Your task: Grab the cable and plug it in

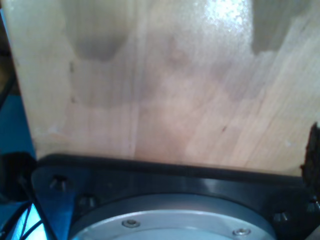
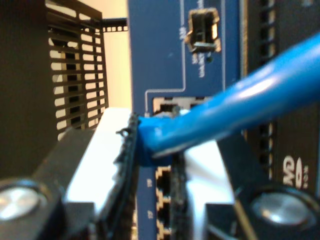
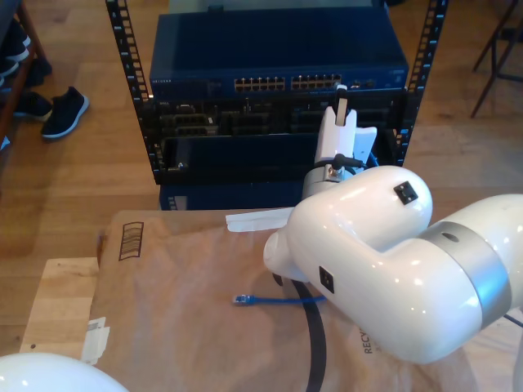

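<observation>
A: My second gripper (image 2: 152, 150) is right at the blue switch (image 3: 278, 61), fingers (image 2: 107, 145) pinching the cable (image 2: 235, 107) against its ports!
B: And my first gripper?
A: Over bare wood (image 1: 160, 85); fingers unseen, can't tell.

My second end effector (image 3: 342, 110) is reaching out toward the far side of the scene, arm coming in from the exterior view's lower right w/ the big white elbow joint nearest the camera. Wrist is roughly level, white fingers (image 2: 100, 150) pointing away from the cam. In the second wrist view the pads are closed down tight on the cable (image 2: 240, 105), which comes out sideways btwn them. My first end effector: first wrist view gives me just its black mounting flange (image 1: 165, 175), so can't tell the jaw state.
</observation>
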